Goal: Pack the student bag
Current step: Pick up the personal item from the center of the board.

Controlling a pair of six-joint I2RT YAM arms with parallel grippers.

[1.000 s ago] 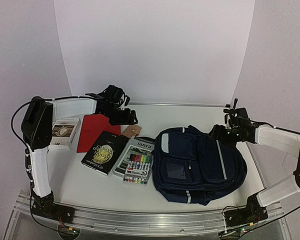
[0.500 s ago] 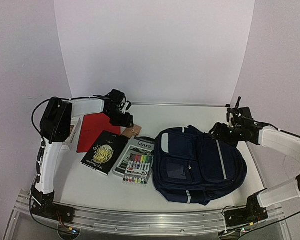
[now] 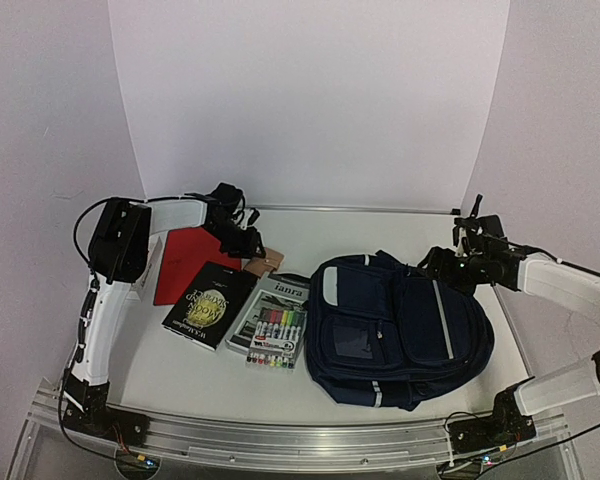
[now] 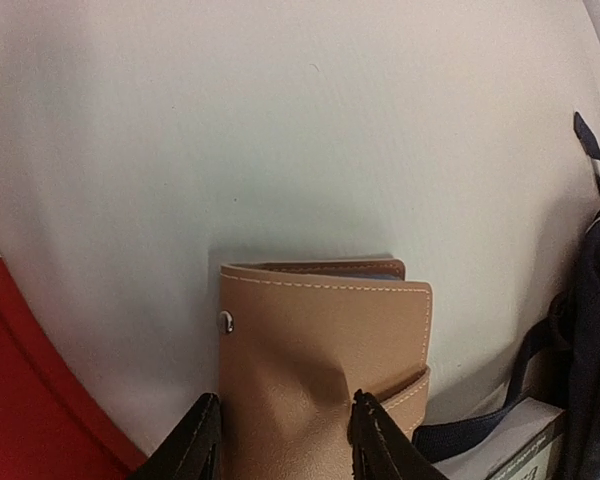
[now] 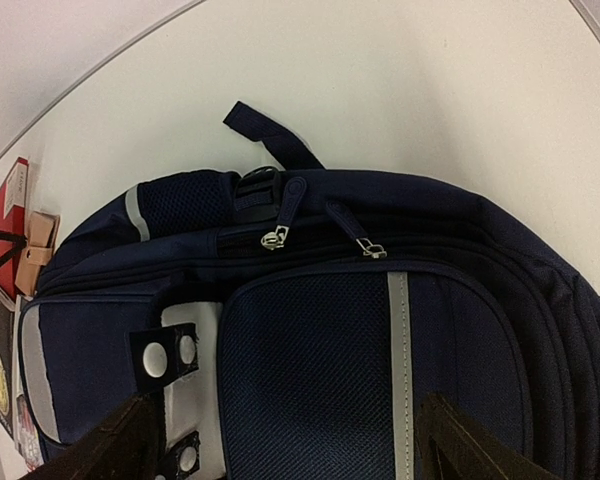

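Two arms reach inward. On the table (image 3: 180, 370), the student bag (image 3: 400, 330) lies flat, pockets up, its long axis left-to-right, one side facing far. Right gripper (image 3: 450, 265) hovers over the bag's far side, jaws apart. Left gripper (image 4: 285, 440), left of the bag, straddles a tan wallet (image 4: 320, 350); grip unclear.

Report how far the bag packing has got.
Done: nothing; the student bag looks zipped shut, with black book, marker set and red folder lying outside it. In hand: the left gripper has its jaws at the tan wallet, grip unclear. Left: open the bag, load everything.
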